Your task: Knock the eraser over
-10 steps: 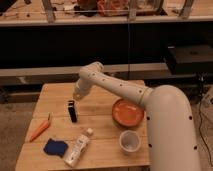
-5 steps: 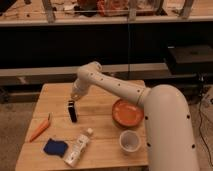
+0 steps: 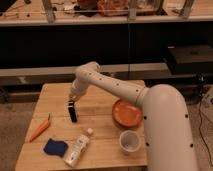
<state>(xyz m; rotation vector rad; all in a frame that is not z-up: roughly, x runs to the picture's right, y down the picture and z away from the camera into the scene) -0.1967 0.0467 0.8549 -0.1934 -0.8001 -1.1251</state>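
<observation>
Gripper [image 3: 71, 98] hangs at the end of the white arm [image 3: 115, 87], low over the left-middle of the wooden table [image 3: 102, 131] and right at the top of the eraser [image 3: 73, 112]. Whether it is spread or pressed together I cannot tell, because its tip merges with the dark block below it.

That eraser stands upright on its short end with its long axis vertical and a pale strip at the top, where the gripper meets it. So the eraser lies straight beneath the claw, touching it or very nearly. My reading is that the task is not yet done, since the block is on end. A sideways push high on the block looks like what would tip it, and the bare wood around it leaves room to fall.

Outward from there, a carrot [image 3: 40, 128] lies to the left, near the table edge. A blue cloth [image 3: 55, 146] and a white plastic bottle [image 3: 78, 148], which is on its side, rest just beside each other toward the front. An orange plate [image 3: 125, 113] sits to the right of the eraser, well apart from it, with a white cup [image 3: 129, 141] in front of the plate.
</observation>
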